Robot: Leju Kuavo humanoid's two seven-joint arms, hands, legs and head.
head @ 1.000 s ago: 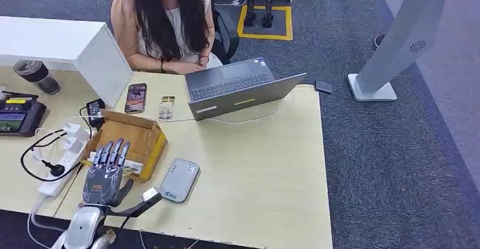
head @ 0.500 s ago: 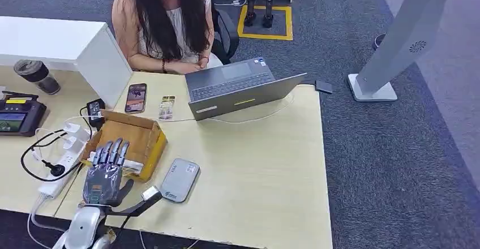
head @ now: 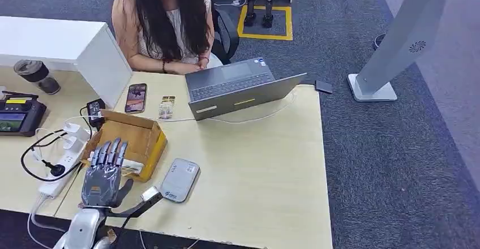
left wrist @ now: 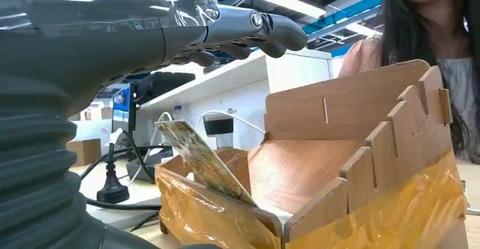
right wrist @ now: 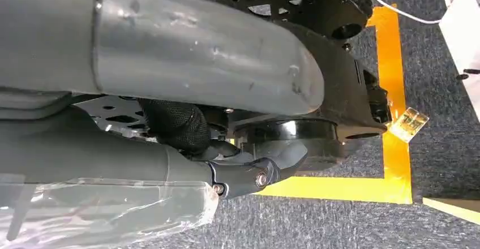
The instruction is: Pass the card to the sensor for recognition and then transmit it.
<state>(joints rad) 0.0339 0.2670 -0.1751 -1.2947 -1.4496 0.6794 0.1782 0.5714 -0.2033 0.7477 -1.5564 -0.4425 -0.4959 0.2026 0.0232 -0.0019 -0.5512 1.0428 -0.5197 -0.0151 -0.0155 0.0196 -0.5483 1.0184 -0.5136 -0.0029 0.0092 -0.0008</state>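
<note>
The left hand (head: pixel 103 176) hovers, fingers (head: pixel 109 151) spread and empty, over the wooden box (head: pixel 139 136) holding a card (left wrist: pixel 204 161); the right hand's (right wrist: pixel 170 201) grip is unclear.

One laptop (head: pixel 240 87), one phone (head: pixel 136 98), one wooden box (head: pixel 133 137), two cards (left wrist: pixel 201 161).

The head camera looks forward and steeply down from high on the robot over the pale wooden bench (head: pixel 260 164) and the grey carpet on its right. The left wrist camera sits low, close behind the grey left hand (left wrist: pixel 249 28), facing the open brown wooden box (left wrist: pixel 351 164) across the bench; that box (head: pixel 133 138) appears from above too. The right wrist camera points down at carpet with yellow floor tape (right wrist: pixel 396 119).
</note>
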